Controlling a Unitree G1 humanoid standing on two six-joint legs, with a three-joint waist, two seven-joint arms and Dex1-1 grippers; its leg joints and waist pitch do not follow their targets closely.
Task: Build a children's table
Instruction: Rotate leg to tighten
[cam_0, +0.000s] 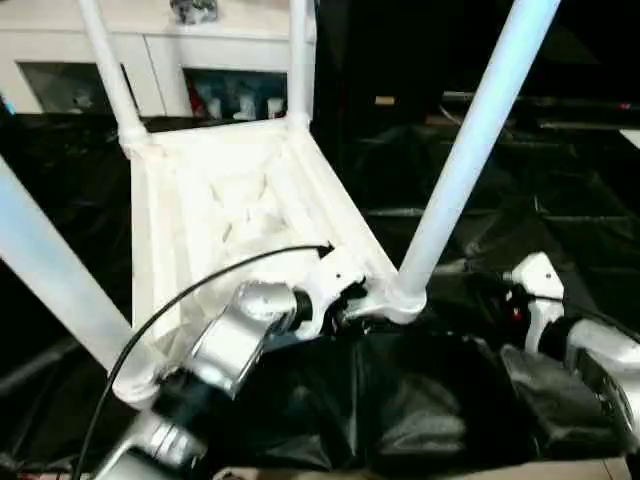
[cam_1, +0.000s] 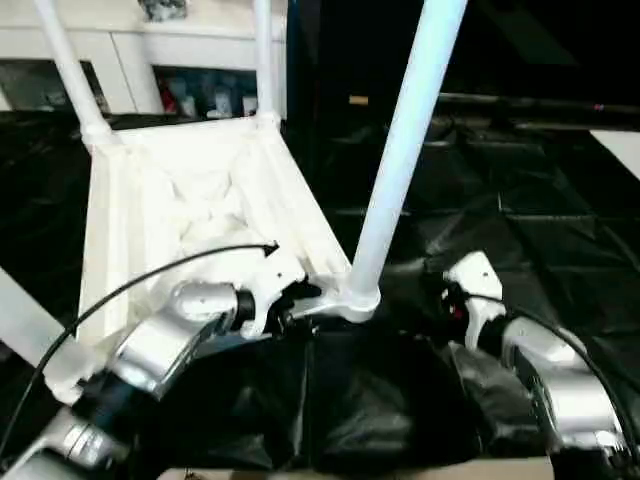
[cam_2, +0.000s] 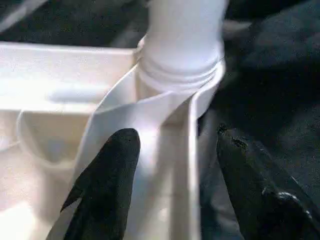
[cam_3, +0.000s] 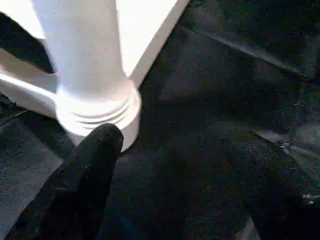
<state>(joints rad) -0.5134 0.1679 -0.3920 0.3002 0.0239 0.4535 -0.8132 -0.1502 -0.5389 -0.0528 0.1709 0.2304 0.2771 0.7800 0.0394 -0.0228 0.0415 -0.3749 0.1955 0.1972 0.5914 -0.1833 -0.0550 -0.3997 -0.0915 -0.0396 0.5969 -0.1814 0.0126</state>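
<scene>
Four legs stand up out of the overturned tabletop (cam_0: 215, 215), which lies ribbed side up on the black sheeting (cam_0: 520, 200) that covers the floor. Going from the left: one leg (cam_0: 45, 270) rises at the tabletop's near-left corner, two more stand at its far corners, one at the far left (cam_0: 108, 70) and one at the far right (cam_0: 298, 60), and the near-right leg (cam_0: 470, 150) leans up and away from its socket (cam_0: 400, 298).

By that socket sits the left claw (cam_2: 172, 150), released, its black fingers (cam_2: 107, 185) spread either side of the tabletop's rim and gripping nothing. The leg's long axis runs upward from just ahead of those fingertips (so the left arm is the closer one). Further right, the right claw (cam_3: 175, 150) hangs over the sheeting just beside the same socket, also released and empty, one finger (cam_3: 85, 175) near the leg's collar.

I judge all four legs seated, the table ready to turn upright.
</scene>
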